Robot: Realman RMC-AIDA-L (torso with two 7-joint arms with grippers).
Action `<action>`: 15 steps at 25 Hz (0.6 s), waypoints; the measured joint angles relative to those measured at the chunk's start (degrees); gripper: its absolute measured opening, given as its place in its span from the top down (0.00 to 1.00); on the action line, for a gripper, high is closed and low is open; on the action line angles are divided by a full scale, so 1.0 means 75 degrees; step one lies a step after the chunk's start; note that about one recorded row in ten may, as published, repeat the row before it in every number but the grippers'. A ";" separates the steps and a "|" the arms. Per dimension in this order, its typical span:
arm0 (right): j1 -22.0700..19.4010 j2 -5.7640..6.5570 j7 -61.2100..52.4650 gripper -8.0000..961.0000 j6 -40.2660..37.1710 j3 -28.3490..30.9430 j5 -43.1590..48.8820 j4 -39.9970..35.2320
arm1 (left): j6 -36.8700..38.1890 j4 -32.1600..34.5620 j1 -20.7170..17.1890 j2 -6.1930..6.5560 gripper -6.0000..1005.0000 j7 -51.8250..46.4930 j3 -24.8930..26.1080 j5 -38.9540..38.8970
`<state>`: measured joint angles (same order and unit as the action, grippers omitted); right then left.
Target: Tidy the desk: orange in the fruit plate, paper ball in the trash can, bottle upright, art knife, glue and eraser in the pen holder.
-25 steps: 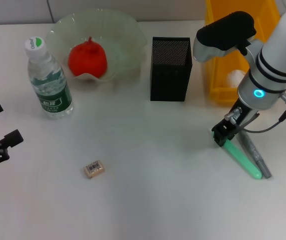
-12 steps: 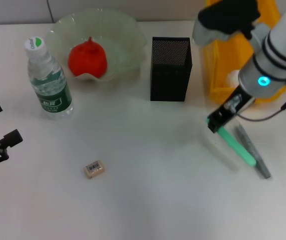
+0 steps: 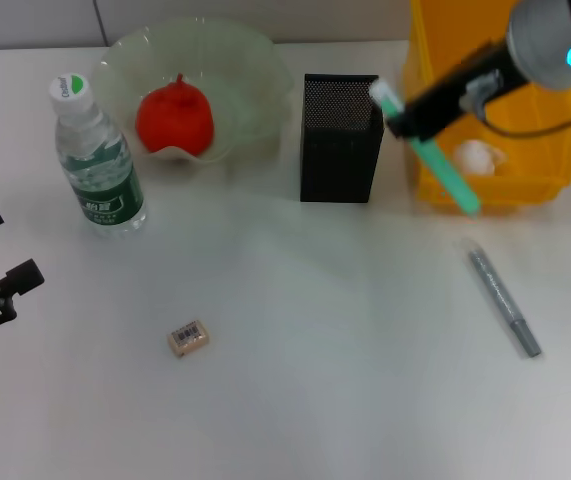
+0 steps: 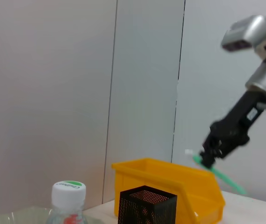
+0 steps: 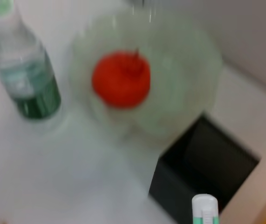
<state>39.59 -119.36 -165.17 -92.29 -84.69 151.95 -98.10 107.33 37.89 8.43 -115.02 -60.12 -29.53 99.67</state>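
Note:
My right gripper (image 3: pixel 410 118) is shut on a green glue stick (image 3: pixel 447 178) with a white end, held tilted in the air just right of the black mesh pen holder (image 3: pixel 340 140) and in front of the yellow trash can (image 3: pixel 443 60). The paper ball (image 3: pixel 477 155) lies in the can. The orange (image 3: pixel 174 118) sits in the pale-green fruit plate (image 3: pixel 255 60). The bottle (image 3: pixel 100 165) stands upright. The tan eraser (image 3: pixel 188 338) and the grey art knife (image 3: pixel 503 300) lie on the desk. My left gripper (image 3: pixel 20 242) is open and empty at the left edge.
The left wrist view shows my right gripper (image 4: pixel 212 156) with the glue stick (image 4: pixel 221 176) above the trash can (image 4: pixel 170 175) and pen holder (image 4: pixel 146 205). The right wrist view shows the holder's open top (image 5: pixel 207 163), the orange (image 5: pixel 121 79) and the bottle (image 5: pixel 25 79).
My right gripper has lifted the green glue stick off the desk and carried it up and back, to beside the pen holder. The art knife stays on the desk. The left arm has not moved.

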 joint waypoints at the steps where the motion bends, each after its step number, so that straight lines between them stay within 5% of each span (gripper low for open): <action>1: -0.0048 -0.0002 0.0115 0.81 0.0157 0.0014 0.0000 -0.0166 | -0.0007 -0.0003 0.0000 0.0000 0.20 0.0000 0.0000 0.0000; 7: -0.0347 -0.0023 0.0626 0.79 0.1844 -0.0103 -0.0002 -0.0306 | -0.0105 -0.0122 0.0043 -0.0008 0.20 0.0000 -0.0014 0.0000; 15: -0.0535 -0.0007 0.1127 0.75 0.4483 -0.0613 -0.0444 0.1058 | -0.0117 -0.0178 0.0058 -0.0004 0.20 0.0000 0.0004 0.0000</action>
<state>35.58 -119.41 -156.72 -58.67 -89.29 148.62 -90.17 106.45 36.55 8.87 -115.05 -60.12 -29.50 99.67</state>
